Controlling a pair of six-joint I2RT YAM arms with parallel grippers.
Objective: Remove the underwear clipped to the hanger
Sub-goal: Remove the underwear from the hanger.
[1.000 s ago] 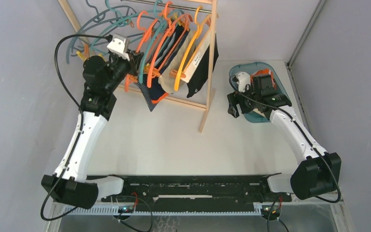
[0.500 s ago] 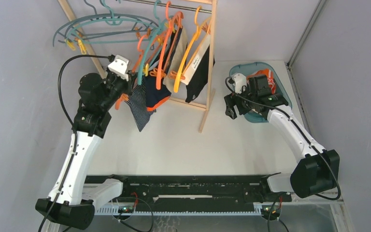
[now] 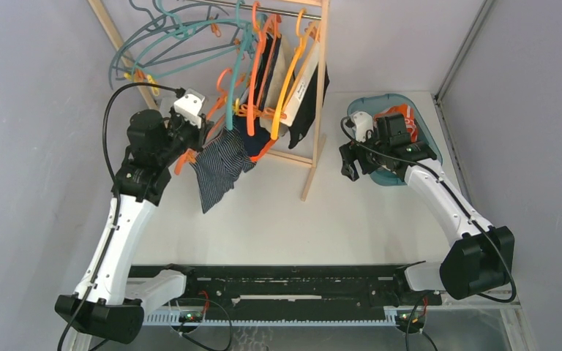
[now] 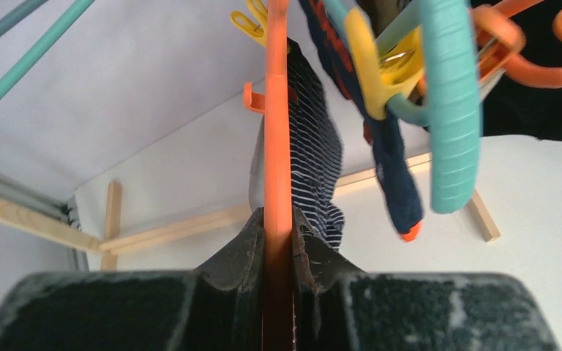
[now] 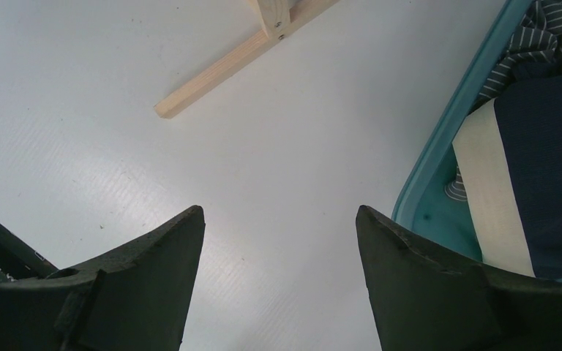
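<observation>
I am looking into a robotics lab cell: plain grey panels (image 3: pixel 22 110) box in a white surface (image 3: pixel 263 219), with a wired black mounting rail (image 3: pixel 285 281) along its near edge.

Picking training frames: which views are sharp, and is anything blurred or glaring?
Top external: evenly lit, sharp, no glare. Left wrist: the teal plastic hanger and yellow plastic clip near the lens are soft; the navy striped briefs and orange plastic hanger bar read clearly. Right wrist: crisp, even light.
</observation>
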